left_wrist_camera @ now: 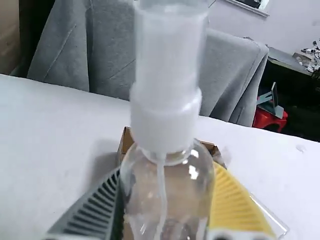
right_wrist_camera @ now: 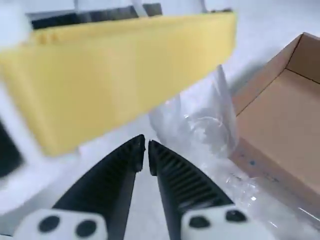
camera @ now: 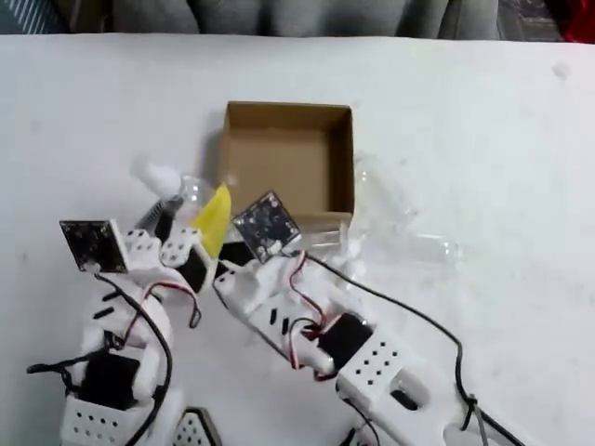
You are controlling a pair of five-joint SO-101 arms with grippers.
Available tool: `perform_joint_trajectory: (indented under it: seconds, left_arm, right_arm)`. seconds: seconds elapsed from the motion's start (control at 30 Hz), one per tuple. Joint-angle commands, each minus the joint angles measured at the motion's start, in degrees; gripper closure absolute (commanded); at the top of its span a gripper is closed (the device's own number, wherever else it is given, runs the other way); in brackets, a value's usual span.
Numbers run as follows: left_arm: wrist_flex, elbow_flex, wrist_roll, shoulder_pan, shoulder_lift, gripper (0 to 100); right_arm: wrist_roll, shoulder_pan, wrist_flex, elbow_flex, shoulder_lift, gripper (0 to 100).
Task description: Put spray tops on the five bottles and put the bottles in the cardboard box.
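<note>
Left gripper (left_wrist_camera: pixel 166 172) held the clear plastic bottle (left_wrist_camera: pixel 170 200), white spray top (left_wrist_camera: pixel 165 95) on, just left of the open brown cardboard box (camera: pixel 288 110) on the white tabletop (camera: pixel 483 139). Right gripper (right_wrist_camera: pixel 146 150), pinched to a narrow slit and empty, crowded close. A bump between them could probably jar the slick bottle loose short of the box.

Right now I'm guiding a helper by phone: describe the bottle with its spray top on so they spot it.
Find the cardboard box mid-table. Off its near left corner, the left gripper's yellow and grey fingers clamp a clear bottle. It wears a white spray top; bottles lying right of the box look bare.
</note>
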Motion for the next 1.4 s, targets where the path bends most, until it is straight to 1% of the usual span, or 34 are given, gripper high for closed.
perform_joint_trajectory:
  seconds: [0.0, 0.13, 0.23, 0.27, 0.33, 0.4, 0.43, 0.5, 0.63, 0.77, 0.8, 0.9, 0.97, 1.03, 1.17, 1.3, 1.37]
  left_arm:
    - [1.0, -3.0, -0.4, 1.7, -1.0, 98]
    - [-1.4, -2.6, -0.4, 1.6, -0.8, 98]
    - [-1.9, -3.2, -2.5, 1.6, 0.7, 98]
    - [-2.4, -4.0, -3.8, 1.6, 2.2, 98]
    - [-3.5, -5.7, -4.8, 1.1, 6.5, 98]
    - [-5.6, -7.9, -5.1, -0.6, 11.5, 98]
    - [-7.0, -9.0, -5.3, -1.3, 13.9, 98]
    - [-10.6, -10.5, -5.4, -2.2, 18.4, 98]
    - [-20.4, -11.8, -5.4, -2.4, 26.1, 98]
    - [-30.9, -11.8, -5.5, -2.2, 32.5, 98]
    - [-33.8, -11.9, -5.5, -2.3, 34.2, 98]
    - [-42.7, -11.9, -5.5, -2.2, 39.5, 98]
    - [-48.0, -13.0, -5.5, -2.2, 43.0, 98]
    - [-51.4, -14.9, -5.5, -2.2, 46.9, 98]
    - [-53.2, -20.3, -6.0, -0.9, 54.8, 98]
    - [-53.3, -26.0, -11.2, 1.5, 64.0, 98]
    - [-53.3, -29.2, -12.5, 1.8, 69.0, 98]
  right_arm:
    - [-0.4, 4.1, -1.4, -0.3, -1.3, 98.1]
    - [-0.4, 4.0, 0.7, 1.6, -3.6, 98.1]
    - [0.0, 4.1, 9.4, 1.5, -8.4, 98.1]
    - [1.7, 4.1, 12.8, 1.5, -10.5, 98.1]
    - [8.0, 4.2, 19.4, 1.5, -15.3, 98.1]
    - [13.9, 6.0, 24.4, 1.5, -20.2, 98.1]
    - [16.1, 7.9, 26.4, 1.5, -22.6, 98.1]
    - [18.7, 13.8, 30.2, 1.5, -26.8, 98.2]
    - [22.9, 29.2, 39.5, 1.8, -33.5, 98.1]
    - [32.5, 42.4, 46.9, 3.3, -36.3, 98.1]
    - [33.7, 45.5, 46.9, 4.7, -36.4, 98.1]
    - [33.7, 53.2, 44.4, 9.5, -36.3, 98.1]
    - [33.7, 56.0, 42.1, 12.9, -36.3, 98.1]
    - [34.0, 56.8, 40.0, 16.3, -36.4, 98.1]
    - [34.2, 56.9, 37.8, 20.0, -36.6, 98.1]
    - [34.2, 56.9, 37.8, 20.4, -36.7, 98.1]
    - [34.3, 56.9, 37.7, 20.7, -36.7, 98.1]
